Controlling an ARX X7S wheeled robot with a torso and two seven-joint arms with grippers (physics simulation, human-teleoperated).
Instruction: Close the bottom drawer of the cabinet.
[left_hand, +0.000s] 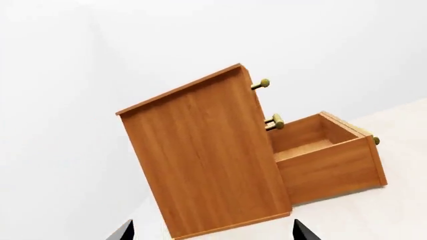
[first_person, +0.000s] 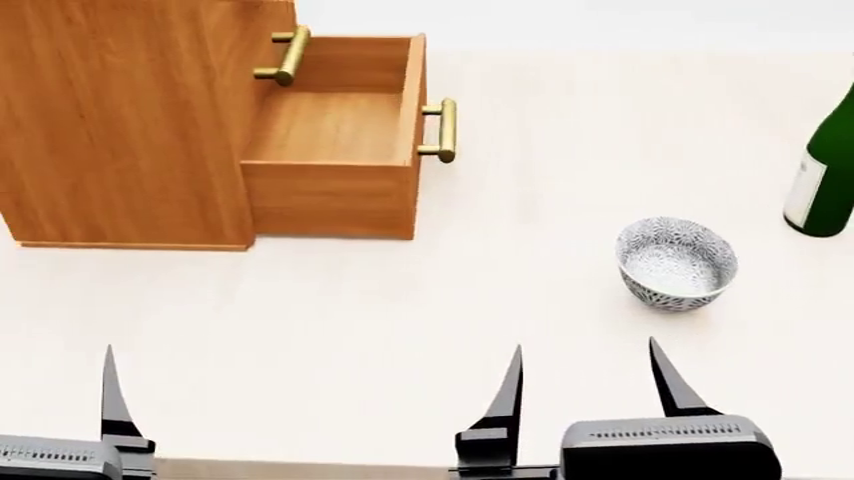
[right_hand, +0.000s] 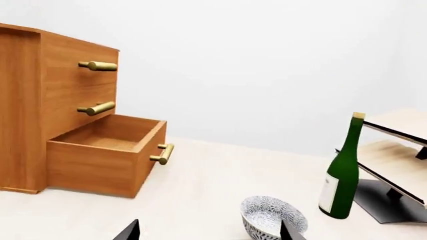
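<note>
A pale cream worktop (first_person: 400, 330) runs back to a plain white wall. At far left stands the cabinet (first_person: 120, 120), side panel toward the robot, its front facing right across the head view. The drawer (first_person: 334, 150) juts fully out of its base to the right, empty, resting low over the worktop; its brass handle (first_person: 441, 130) sits on the right-facing front, bar lying level and running away from the robot. So the slide axis lies left-right, and closing it means a leftward push on that front.

The left tool (first_person: 114, 400) hangs near the bottom edge, roughly below the cabinet's side; only one finger shows in the head view, though its wrist view shows two tips set wide apart, holding nothing. The right tool (first_person: 587, 390) sits further right, fingers spread wide and empty. I judge it the better placed: it lies to the right of the drawer front and near it, so it can move forward and sweep left.

Right again sit a patterned bowl (first_person: 677, 263) and a green bottle (first_person: 825, 175).
</note>
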